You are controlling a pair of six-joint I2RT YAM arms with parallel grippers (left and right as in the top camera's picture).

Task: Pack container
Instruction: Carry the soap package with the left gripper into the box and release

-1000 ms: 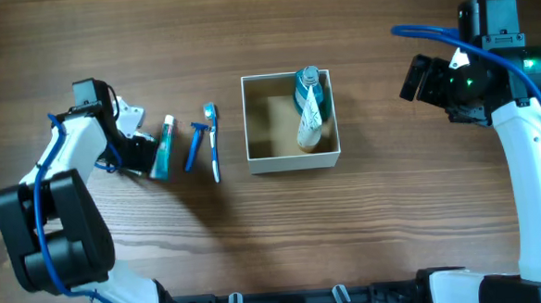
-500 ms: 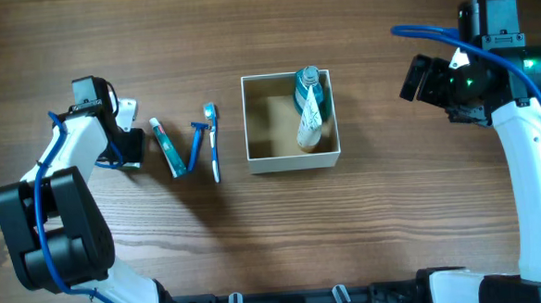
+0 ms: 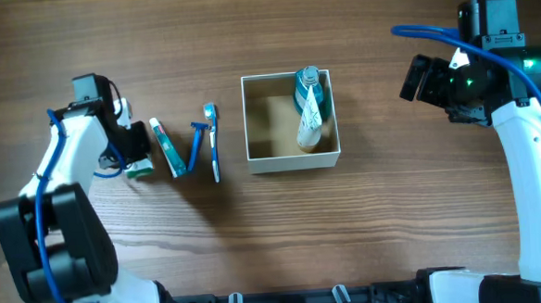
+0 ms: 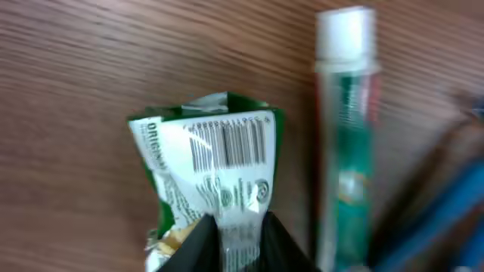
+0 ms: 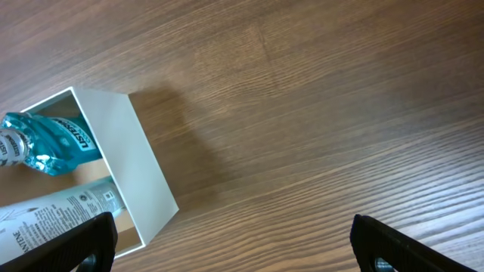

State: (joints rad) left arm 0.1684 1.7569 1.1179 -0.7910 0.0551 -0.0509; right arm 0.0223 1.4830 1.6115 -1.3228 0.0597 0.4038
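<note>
The container (image 3: 269, 124) is a white-walled box with a tan inside, at mid-table. In it lie a teal bottle (image 3: 309, 86) and a white tube (image 3: 309, 123). Left of it lie a toothbrush (image 3: 212, 141), a blue razor (image 3: 196, 146) and a green-and-white toothpaste tube (image 3: 166, 148). My left gripper (image 3: 133, 151) is at the far left of that row. In the left wrist view, my left gripper (image 4: 236, 242) is shut on the white edge of a green packet (image 4: 215, 159), beside the toothpaste tube (image 4: 346, 143). My right gripper (image 5: 234, 249) hangs open to the right of the container (image 5: 140, 166).
The table top (image 3: 395, 219) is brown wood. The razor and toothbrush show as blurred blue shapes (image 4: 454, 196) at the right edge of the left wrist view. The right arm's white link (image 3: 532, 184) runs along the table's right side.
My left gripper stayed beside the toothpaste tube, which now lies tilted, and closed on the green packet. The right arm has not moved.
</note>
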